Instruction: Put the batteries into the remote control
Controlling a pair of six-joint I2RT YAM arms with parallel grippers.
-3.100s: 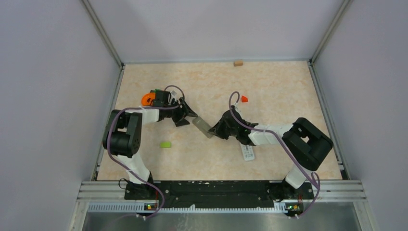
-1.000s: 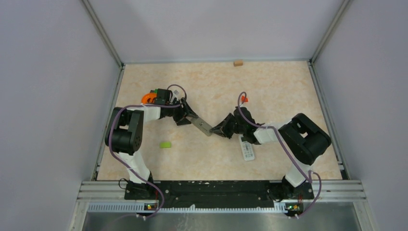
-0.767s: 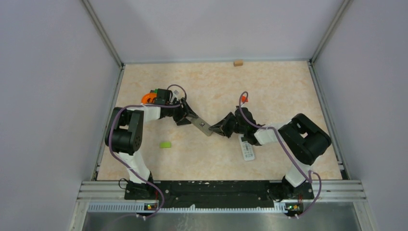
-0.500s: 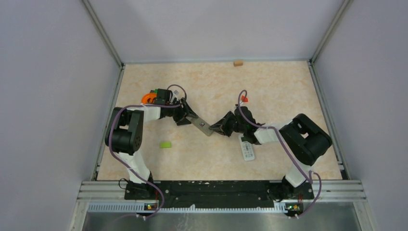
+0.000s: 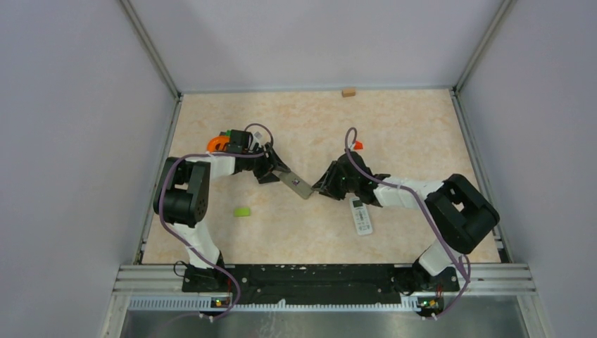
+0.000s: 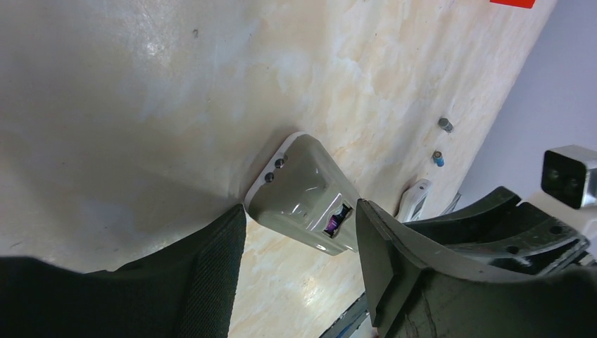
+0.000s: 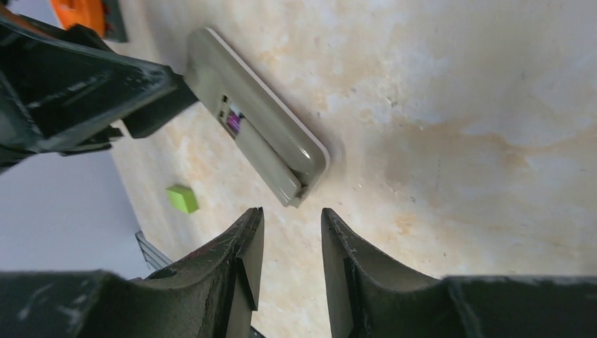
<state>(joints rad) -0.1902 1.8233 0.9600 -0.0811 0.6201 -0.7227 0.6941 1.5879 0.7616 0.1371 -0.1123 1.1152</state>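
Top external shows the grey remote [image 5: 296, 185] lying slantwise near the middle of the counter [image 5: 401, 120], with both arms reaching in toward it. The left claw [image 5: 278, 173] pinches the remote's far-left end. In the left wrist view its two fingers [image 6: 211, 267] bear on either side of the grey casing, whose other end rests on the counter.

The right claw [image 5: 322, 185] sits just beside the remote's near-right end. The right wrist view shows this claw [image 7: 290, 215] spread, with a clear gap between its tips and nothing in it, and the tips stand apart from the remote.

The remote lies back side up with its battery bay uncovered. A purple battery [image 7: 234, 121] sits in that bay, toward the end held by the left claw, and it also shows in the left wrist view [image 6: 332, 225].

Two more batteries lie loose on the counter, well beyond the remote's free end in the left wrist view: a dark battery [image 6: 445, 124] and a blue battery [image 6: 438, 159], close to each other.

A white remote [image 5: 361, 215] lies to the right of the grey one, near the right arm. A red wedge [image 5: 357, 145] sits beyond and right of it, a green block [image 5: 242, 211] nearer and to its left, and a tan block [image 5: 348, 91] at the far wall.
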